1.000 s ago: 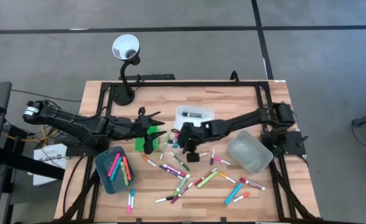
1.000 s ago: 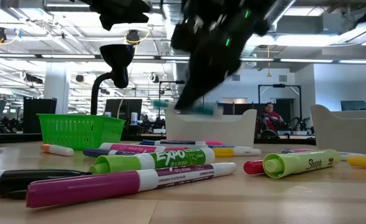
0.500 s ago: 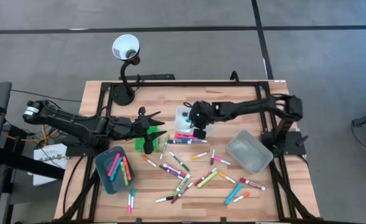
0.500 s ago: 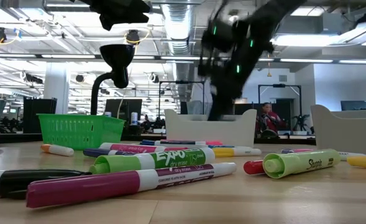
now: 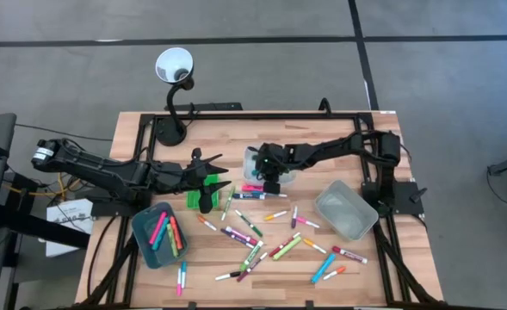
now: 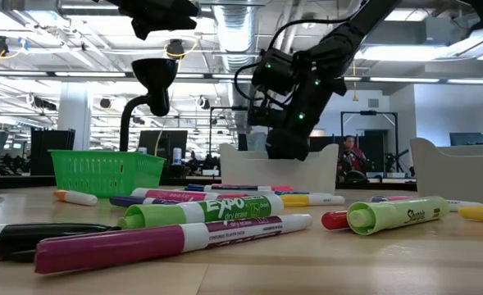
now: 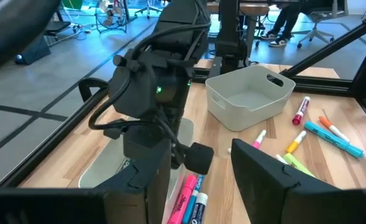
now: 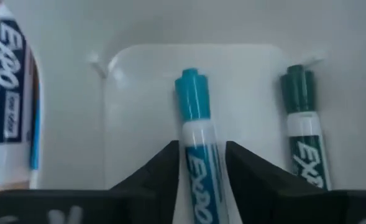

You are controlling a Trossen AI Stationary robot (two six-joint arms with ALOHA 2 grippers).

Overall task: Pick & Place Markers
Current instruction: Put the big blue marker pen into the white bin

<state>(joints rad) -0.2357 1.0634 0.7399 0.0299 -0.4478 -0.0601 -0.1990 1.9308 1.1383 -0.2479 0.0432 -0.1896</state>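
Observation:
Several markers point(image 5: 262, 232) with pink, green, blue, orange and purple caps lie flat and scattered on the wooden table. More lie in the teal tray point(image 5: 160, 232). My right gripper point(image 5: 270, 175) is lowered into the white tray point(image 5: 255, 155) and is opening around a teal-capped Expo marker point(image 8: 193, 106). A green-capped marker point(image 8: 302, 99) lies on the tray floor beside it. My left gripper point(image 5: 219, 179) hovers open above the green basket point(image 5: 193, 200), holding nothing. My right gripper stands open around the teal-capped marker, one finger on each side. The fingers lie along the marker, and its capped end point(image 8: 192, 90) sticks out past the fingertips over the white tray's floor. Whether the marker rests on that floor cannot be told.
A clear grey tray point(image 5: 345, 211) sits at the table's right. A black gooseneck lamp point(image 5: 174, 65) stands at the far left corner. Black frame rails run along the table's far and side edges. People sit in the room beyond the table.
My right gripper, carrying the teal-capped marker, has swung from the middle of the table toward the far edge and come down into the white tray. The left arm has kept still.

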